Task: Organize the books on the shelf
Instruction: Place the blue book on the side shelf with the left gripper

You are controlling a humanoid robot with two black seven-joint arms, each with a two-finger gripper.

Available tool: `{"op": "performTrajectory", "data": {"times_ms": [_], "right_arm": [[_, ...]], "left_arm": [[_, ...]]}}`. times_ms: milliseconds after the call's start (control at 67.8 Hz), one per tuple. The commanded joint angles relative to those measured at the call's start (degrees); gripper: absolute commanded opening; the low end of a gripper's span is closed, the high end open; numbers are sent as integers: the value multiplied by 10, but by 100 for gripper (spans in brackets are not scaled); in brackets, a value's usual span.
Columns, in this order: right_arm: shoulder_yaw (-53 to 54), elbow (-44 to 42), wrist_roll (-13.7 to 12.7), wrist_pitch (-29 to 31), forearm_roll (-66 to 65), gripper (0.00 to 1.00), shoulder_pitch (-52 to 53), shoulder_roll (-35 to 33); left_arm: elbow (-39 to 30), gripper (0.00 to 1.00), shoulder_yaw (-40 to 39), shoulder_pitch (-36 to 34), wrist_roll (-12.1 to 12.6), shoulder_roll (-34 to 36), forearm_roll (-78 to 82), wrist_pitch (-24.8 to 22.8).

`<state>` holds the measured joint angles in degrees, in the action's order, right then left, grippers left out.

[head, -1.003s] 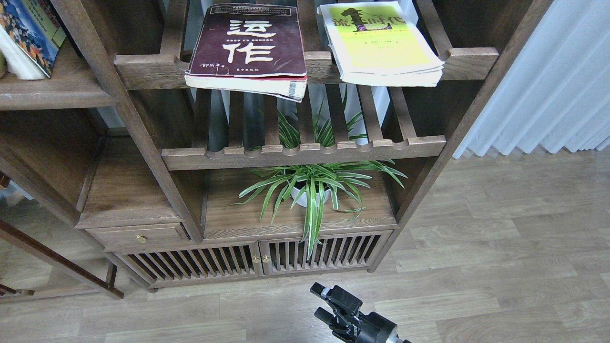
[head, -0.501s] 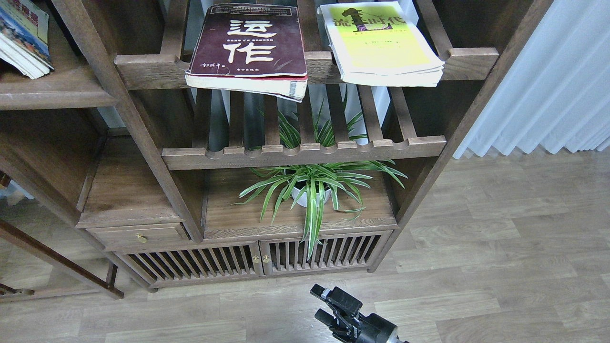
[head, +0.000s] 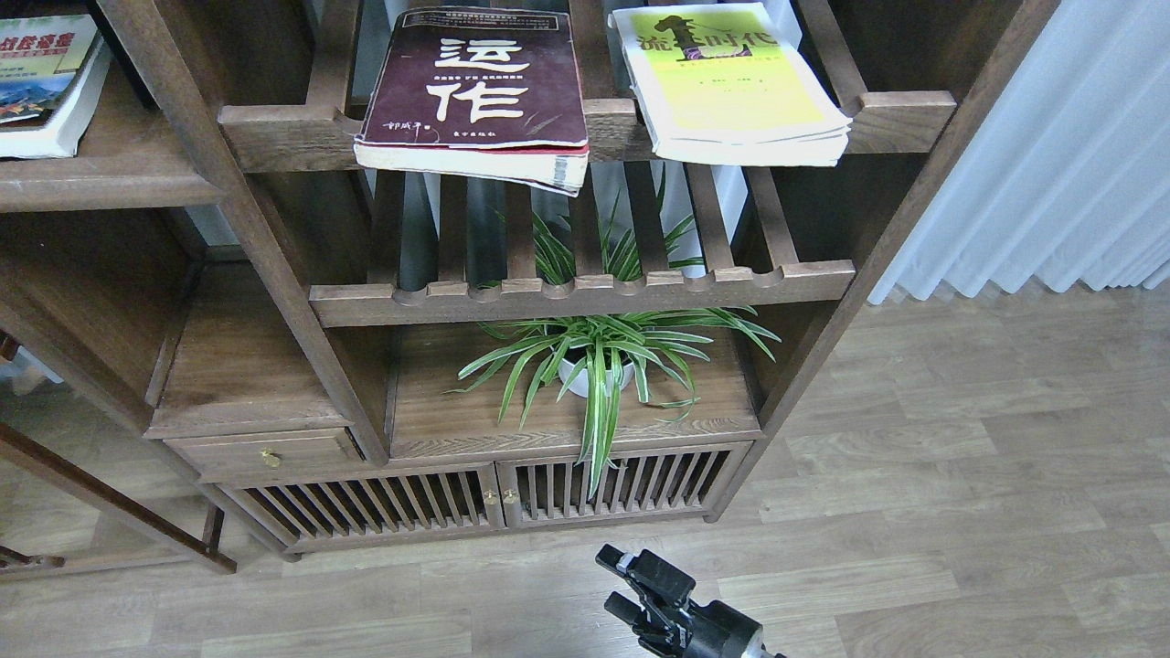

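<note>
The thick maroon book (head: 475, 87) with white Chinese characters lies flat on the upper slatted rack, its front edge overhanging the rail. The yellow-green book (head: 731, 82) lies flat to its right on the same rack. The smaller white book (head: 41, 82) with a colourful picture lies flat at the far left on the solid dark-brown shelf (head: 110, 183), partly cut off by the view's edge. My right gripper (head: 611, 580) is low over the floor at the bottom centre, far below the books, open and empty. My left gripper is out of view.
A lower slatted rack (head: 585, 297) sits under the books. A potted spider plant (head: 594, 361) stands on the cabinet top below it. Slatted cabinet doors (head: 494, 498) and a small drawer (head: 270, 452) are at the bottom. A white curtain (head: 1051, 155) hangs at the right.
The white book at the far left went from standing tilted to lying flat on the solid shelf. The other two books and my right gripper have not moved.
</note>
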<state>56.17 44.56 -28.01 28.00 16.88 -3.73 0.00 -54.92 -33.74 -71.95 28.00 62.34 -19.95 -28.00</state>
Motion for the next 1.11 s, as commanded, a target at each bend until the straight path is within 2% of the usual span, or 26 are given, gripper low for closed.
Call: {"op": "performTrajectory", "data": {"times_ms": [0, 177, 339, 605, 767, 796, 841, 855, 885, 959, 1091], "right_arm": [[0, 0, 0, 0, 0, 100, 0, 0], [2, 0, 0, 0, 0, 100, 1, 0], [2, 1, 0, 0, 0, 100, 1, 0], [2, 3, 0, 0, 0, 100, 2, 0], [2, 6, 0, 0, 0, 100, 4, 0], [2, 7, 0, 0, 0, 100, 4, 0], [3, 8, 0, 0, 0, 100, 4, 0], [7, 9, 0, 0, 0, 100, 4, 0], [11, 11, 0, 0, -1, 100, 5, 0], [17, 18, 0, 0, -1, 100, 14, 0], [31, 42, 0, 0, -1, 100, 41, 0]], "left_arm": [[-37, 100, 28, 1, 0, 25, 0, 0], [-89, 100, 63, 1, 0, 77, -1, 0], [-102, 100, 158, 6, 0, 136, -1, 0], [-119, 100, 269, 29, 0, 154, -4, 0], [-122, 100, 321, 85, 0, 144, -4, 0], [-126, 100, 326, 108, -27, 134, -4, 0], [-128, 100, 327, 129, -49, 120, -4, 0], [-129, 100, 326, 173, -83, 92, -7, 0], [-129, 100, 325, 196, -99, 78, -8, 0], [-128, 100, 323, 245, -130, 36, -16, 0], [-120, 100, 314, 316, -151, -43, -53, 0]]}}
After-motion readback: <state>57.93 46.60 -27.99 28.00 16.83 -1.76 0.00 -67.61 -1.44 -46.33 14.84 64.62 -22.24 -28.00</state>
